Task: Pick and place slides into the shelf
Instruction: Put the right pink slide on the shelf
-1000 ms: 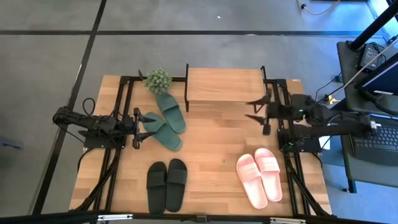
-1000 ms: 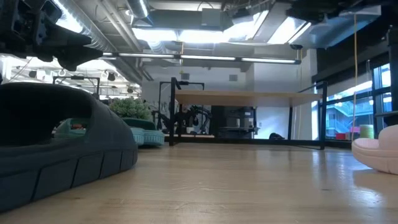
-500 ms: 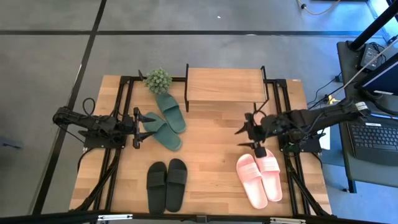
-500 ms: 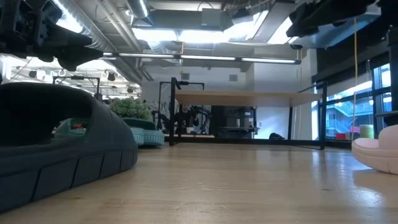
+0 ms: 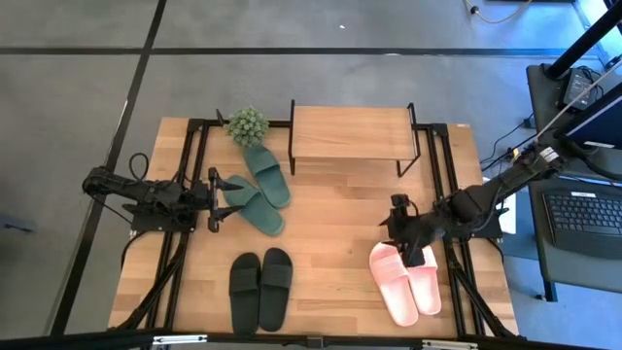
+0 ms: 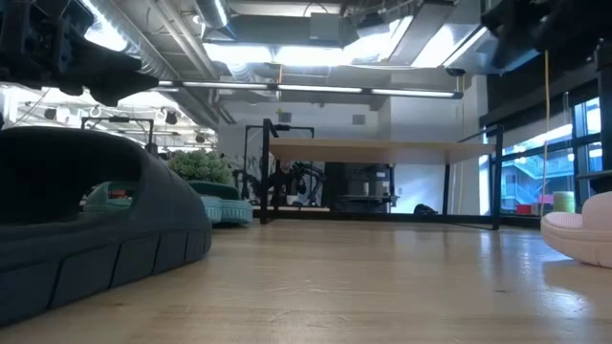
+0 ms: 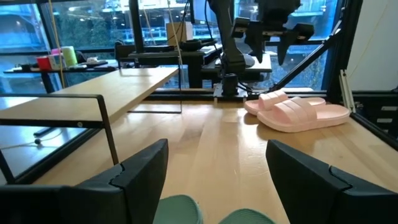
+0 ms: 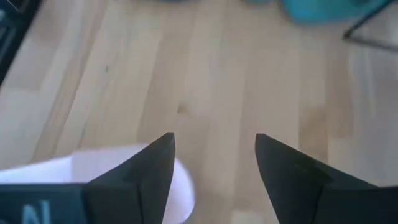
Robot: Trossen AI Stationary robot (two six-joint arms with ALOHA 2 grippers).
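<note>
The bench (image 5: 330, 209) fills the middle of the overhead picture, with the shelf (image 5: 351, 132) at its upper centre; only the plank top shows from above, so the lower tier is hidden there. In the low view the shelf (image 6: 378, 148) stands far back, and a big dark sandal (image 6: 91, 215) at the left blocks much of that side. The right gripper (image 5: 408, 243) hangs over the toe end of the pink slides (image 5: 406, 276) at lower right, covering part of them; its wrist view shows its fingers (image 8: 146, 174) apart above a pale edge of pink sandal (image 8: 134, 171), the rest cut off. The left gripper (image 5: 216, 199) waits at centre left, fingers apart, beside the green slides (image 5: 258, 190), just below the small plant (image 5: 247, 123). The black slides (image 5: 260, 287) lie at lower centre.
</note>
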